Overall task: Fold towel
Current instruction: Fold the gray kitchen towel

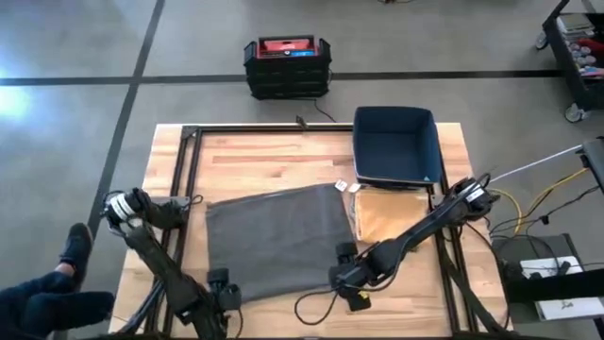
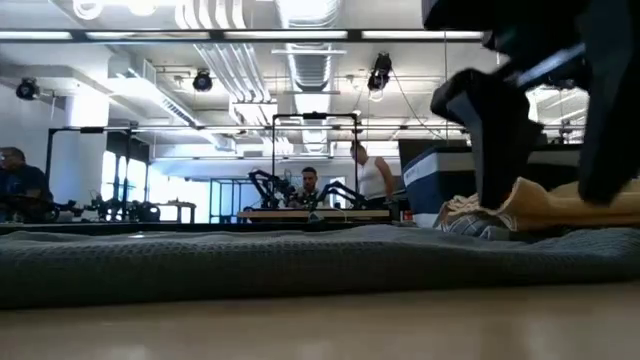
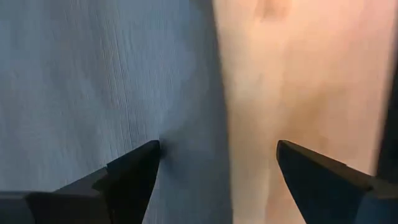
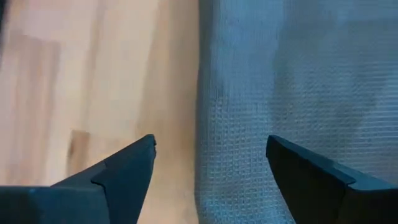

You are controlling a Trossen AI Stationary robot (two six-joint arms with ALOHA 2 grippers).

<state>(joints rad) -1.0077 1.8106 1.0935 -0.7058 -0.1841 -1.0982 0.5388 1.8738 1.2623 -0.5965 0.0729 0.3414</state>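
A grey towel (image 1: 278, 241) lies spread flat on the wooden table (image 1: 283, 161); the low view shows it as a low grey band (image 2: 300, 260). My left gripper (image 1: 223, 288) stands open at the towel's near left corner. Its fingers point down astride the towel's left edge (image 3: 214, 124), one over cloth and one over bare wood. My right gripper (image 1: 347, 274) stands open at the near right corner. It straddles the towel's right edge (image 4: 199, 112) the same way. My left gripper has one fingertip (image 3: 146, 158) right at the cloth, just inside the towel's left edge. I cannot tell whether it touches. My right gripper has one fingertip (image 4: 283, 155) over the cloth near the right edge, and whether it touches cannot be told either.
A tan cloth (image 1: 387, 212) lies folded to the right of the towel. A dark blue bin (image 1: 396, 146) stands behind it at the far right. Cables (image 1: 316, 302) trail by the near edge. A black and red case (image 1: 287, 64) sits on the floor beyond the table.
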